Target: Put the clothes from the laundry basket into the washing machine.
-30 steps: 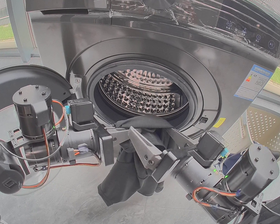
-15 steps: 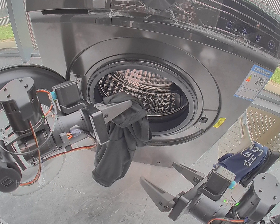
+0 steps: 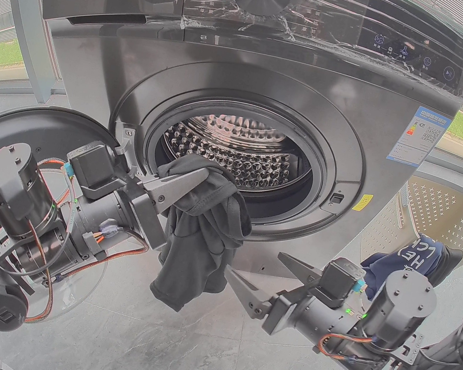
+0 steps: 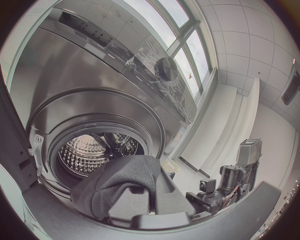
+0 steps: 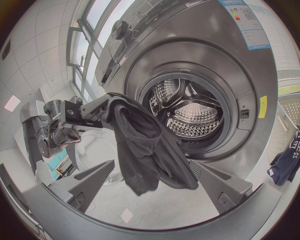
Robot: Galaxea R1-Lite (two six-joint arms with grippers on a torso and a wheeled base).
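While the left gripper (image 3: 194, 179) pinches the dark garment (image 3: 197, 247) by its top, w/ cloth hanging lengthwise below it, the drum mouth (image 3: 237, 154) lies just ahead, so it's the nearer arm; the right gripper (image 3: 253, 262) gapes wide & empty, lower down.

A bright laundry room: a front-loading washing machine (image 3: 319, 86), a laundry basket (image 3: 452, 204), a grey tiled floor (image 3: 183, 357) and large windows (image 4: 195, 51).

The right gripper (image 3: 255, 263) has drawn away from the dark grey garment (image 3: 199, 236), dropping toward 5 o'clock. The left gripper (image 3: 200, 177) carried it toward 9 o'clock.
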